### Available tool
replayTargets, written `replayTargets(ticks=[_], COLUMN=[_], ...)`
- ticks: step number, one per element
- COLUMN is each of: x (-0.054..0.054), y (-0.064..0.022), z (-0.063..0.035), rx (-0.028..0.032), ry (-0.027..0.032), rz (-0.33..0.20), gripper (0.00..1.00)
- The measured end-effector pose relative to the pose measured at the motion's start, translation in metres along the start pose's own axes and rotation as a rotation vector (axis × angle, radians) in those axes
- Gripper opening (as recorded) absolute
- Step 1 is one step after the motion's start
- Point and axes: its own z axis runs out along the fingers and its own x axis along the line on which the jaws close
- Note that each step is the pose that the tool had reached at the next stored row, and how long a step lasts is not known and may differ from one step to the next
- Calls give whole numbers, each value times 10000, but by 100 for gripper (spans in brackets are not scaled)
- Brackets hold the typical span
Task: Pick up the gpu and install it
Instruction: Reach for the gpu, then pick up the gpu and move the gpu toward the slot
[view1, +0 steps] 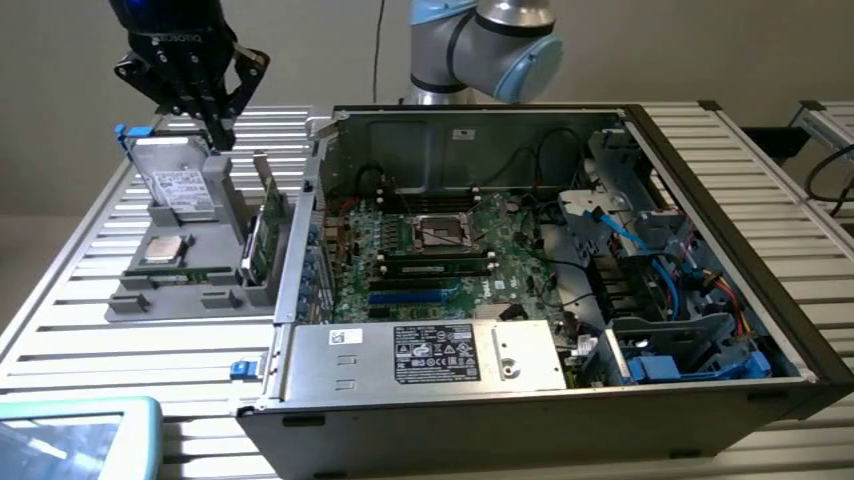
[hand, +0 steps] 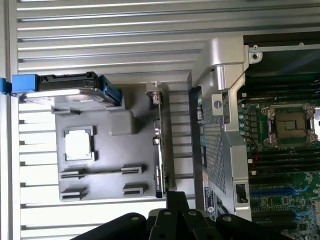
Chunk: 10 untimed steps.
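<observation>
Held gripper (view1: 218, 138) pressed together, empty, above gray tray (view1: 140, 292); stored gpu (view1: 271, 225) on edge in its slot, leaving top edge graspable.

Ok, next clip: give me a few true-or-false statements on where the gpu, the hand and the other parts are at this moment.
1. The gpu stands on edge in the gray holder, outside the computer case. True.
2. The hand grips the gpu. False: it is shut on nothing, up near the hard drive.
3. The computer case lies open with its motherboard exposed. True.
4. The hard drive sits inside the computer case. False: it is propped in the gray holder.
</observation>
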Motion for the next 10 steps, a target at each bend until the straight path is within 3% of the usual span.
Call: replayTargets(ticks=[4, 10], x=[106, 119], y=[-8, -9], z=[3, 2], rx=[-1, 0], ry=[-1, 0], rz=[-1, -1], gripper=[11, 11])
